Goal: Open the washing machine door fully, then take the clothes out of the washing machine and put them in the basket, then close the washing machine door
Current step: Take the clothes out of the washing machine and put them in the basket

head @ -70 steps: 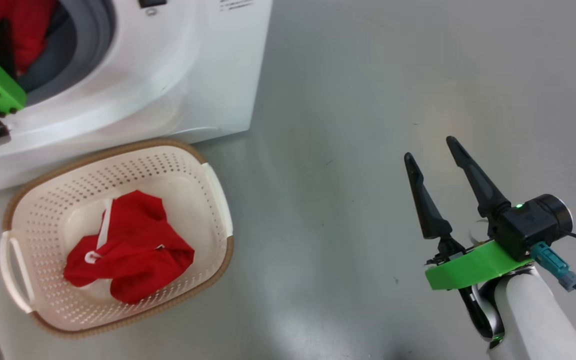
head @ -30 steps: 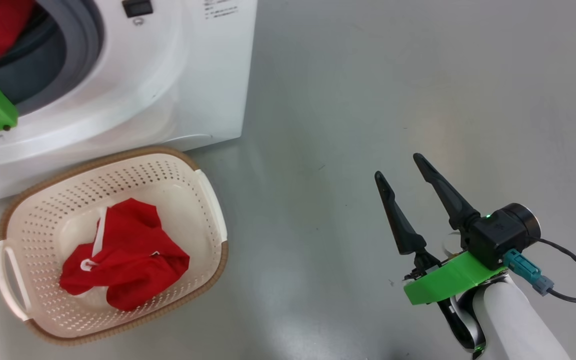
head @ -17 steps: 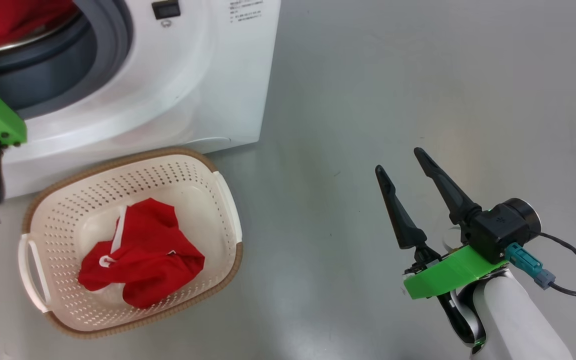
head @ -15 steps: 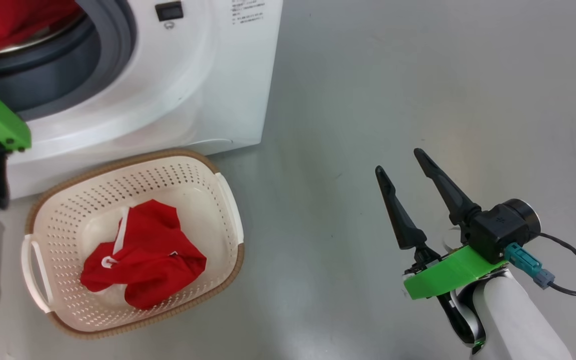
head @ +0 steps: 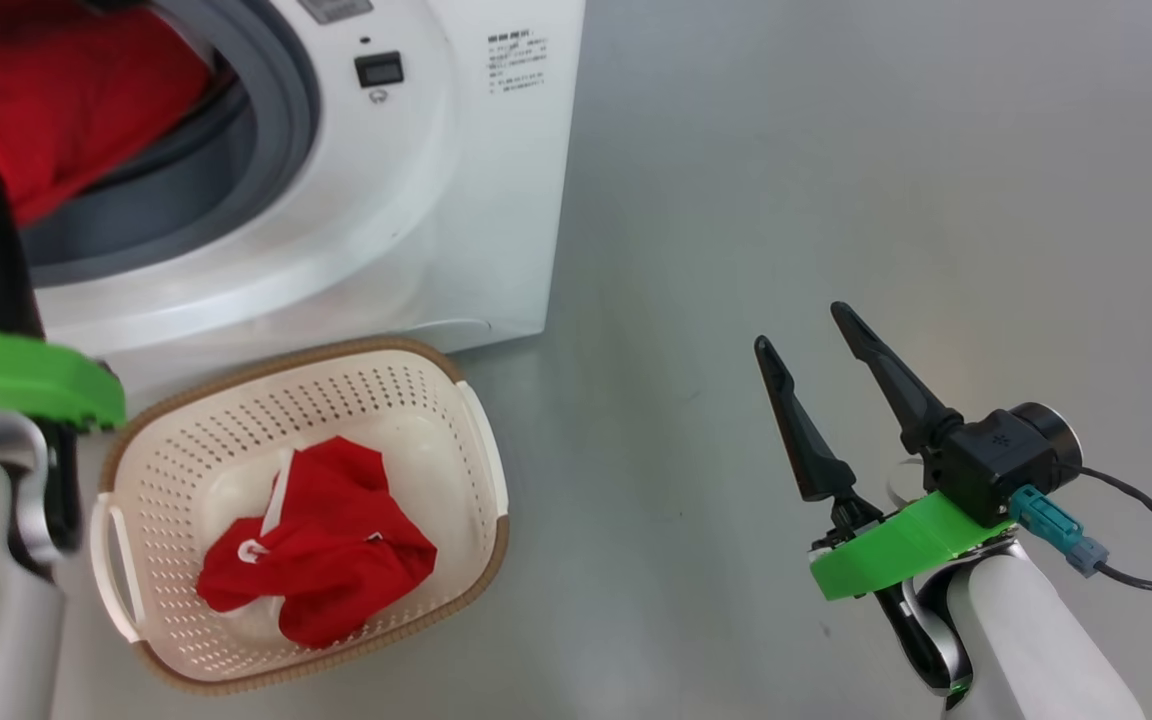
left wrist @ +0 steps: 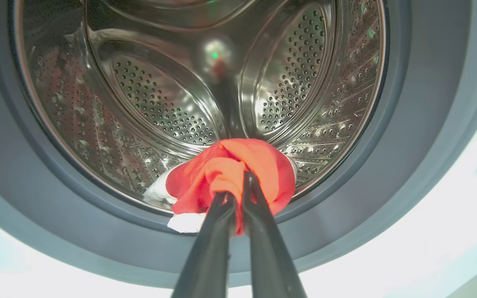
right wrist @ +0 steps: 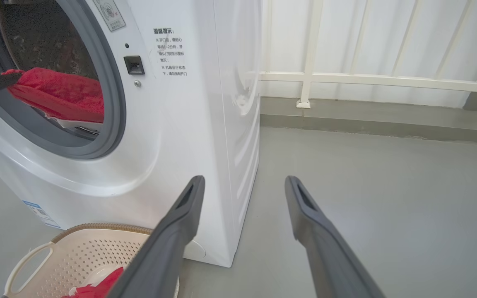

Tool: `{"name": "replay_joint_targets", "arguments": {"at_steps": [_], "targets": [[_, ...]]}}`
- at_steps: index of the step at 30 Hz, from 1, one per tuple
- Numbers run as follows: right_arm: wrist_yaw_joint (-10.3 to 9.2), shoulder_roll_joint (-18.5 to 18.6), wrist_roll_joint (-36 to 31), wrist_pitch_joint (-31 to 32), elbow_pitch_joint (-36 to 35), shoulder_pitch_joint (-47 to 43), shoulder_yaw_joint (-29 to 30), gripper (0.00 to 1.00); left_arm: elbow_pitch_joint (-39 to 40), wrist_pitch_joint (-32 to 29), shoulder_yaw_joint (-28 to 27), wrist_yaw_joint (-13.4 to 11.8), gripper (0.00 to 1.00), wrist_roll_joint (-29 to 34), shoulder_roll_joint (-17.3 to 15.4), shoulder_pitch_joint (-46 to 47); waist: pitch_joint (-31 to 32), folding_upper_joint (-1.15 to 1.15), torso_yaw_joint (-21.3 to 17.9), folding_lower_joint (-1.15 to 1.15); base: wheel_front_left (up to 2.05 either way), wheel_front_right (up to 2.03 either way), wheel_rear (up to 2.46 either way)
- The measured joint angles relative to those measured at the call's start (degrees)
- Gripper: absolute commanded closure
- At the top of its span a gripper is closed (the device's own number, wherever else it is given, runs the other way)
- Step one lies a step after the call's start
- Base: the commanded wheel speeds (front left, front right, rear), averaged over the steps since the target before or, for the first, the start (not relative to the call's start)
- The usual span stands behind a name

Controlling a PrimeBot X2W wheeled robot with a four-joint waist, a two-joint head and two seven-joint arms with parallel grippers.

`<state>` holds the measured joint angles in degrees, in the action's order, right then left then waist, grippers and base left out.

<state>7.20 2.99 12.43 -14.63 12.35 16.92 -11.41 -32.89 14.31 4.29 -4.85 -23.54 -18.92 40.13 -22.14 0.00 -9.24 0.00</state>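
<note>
- My left gripper [left wrist: 235, 186]: both dark fingers are clenched on a red garment [left wrist: 230, 165], pinching a fold of it at the mouth of the drum [left wrist: 160, 103].
- Red garment: bunched, with a white part at its lower left in the left wrist view. It lies at the lower edge of the opening, against the grey rubber ring [left wrist: 97, 231], with the perforated steel drum behind it.
- Washing machine [head: 436, 200]: a white front-loader at the upper left of the head view, its round opening uncovered. A small dark latch socket [head: 379, 69] sits just beside the opening.
- Basket [head: 481, 450]: cream and perforated with a brown rim, standing on the grey floor [head: 836, 150] close before the foot of the machine. I cannot tell whether the two touch.
- Second red garment [head: 321, 545]: crumpled on the bottom of the basket, with white trim showing.
- My right gripper [head: 800, 328]: released, its fingers spread wide with nothing between them. It hangs over bare floor, well apart from the basket and to its right.
- White railing [right wrist: 367, 78]: runs along the wall beyond the machine in the right wrist view.
</note>
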Motion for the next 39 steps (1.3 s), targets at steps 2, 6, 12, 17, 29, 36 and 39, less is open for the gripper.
{"name": "replay_joint_targets", "arguments": {"at_steps": [2, 6, 12, 17, 29, 36, 39], "targets": [[0.01, 0.0, 0.0, 0.0, 0.1, 0.0, 0.1, 0.00, 2.6, 0.0, -0.2, -0.5, 1.00, 0.5, 0.1, -2.6, 0.8, 0.00, 0.2, 0.00, 0.00, 0.00, 0.00], [0.01, 0.0, 0.1, 0.0, 0.3, -0.3, 0.4, 0.00, 7.7, 0.0, -0.4, -1.4, 1.00, 0.5, 0.6, -7.2, 2.5, 0.00, 0.6, 0.00, 0.00, 0.00, 0.00], [0.01, 0.0, 0.1, 0.0, 0.5, -1.3, 1.3, 0.00, 14.9, -0.3, 0.4, -3.4, 1.00, 0.9, 1.4, -13.2, 5.1, 0.00, 1.8, 0.00, 0.00, 0.00, 0.00], [0.01, 0.0, 0.3, 0.0, 1.2, -3.1, 1.3, 0.00, 24.4, -2.7, 1.3, -5.9, 1.00, 1.3, 1.7, -22.1, 8.8, 0.00, 2.9, 0.00, 0.00, 0.00, 0.00], [0.01, 0.0, 0.3, 0.0, 1.4, -5.3, 1.5, 0.00, 40.6, -6.3, 1.6, -10.0, 1.00, 2.2, 1.6, -32.7, 12.8, 0.00, 4.4, 0.00, 0.00, 0.00, 0.00], [0.00, 0.0, 0.3, 0.0, 1.2, -5.3, 1.4, 0.00, 45.7, -7.2, 2.1, -11.1, 1.00, 2.5, 1.6, -35.0, 13.0, 0.00, 4.4, 0.00, 0.00, 0.00, 0.00], [0.00, 0.0, 0.3, 0.0, 1.1, -5.3, 1.3, 0.00, 45.9, -7.2, 2.4, -11.3, 1.00, 2.5, 1.6, -35.5, 12.8, 0.00, 4.4, 0.00, 0.00, 0.00, 0.00]]}}
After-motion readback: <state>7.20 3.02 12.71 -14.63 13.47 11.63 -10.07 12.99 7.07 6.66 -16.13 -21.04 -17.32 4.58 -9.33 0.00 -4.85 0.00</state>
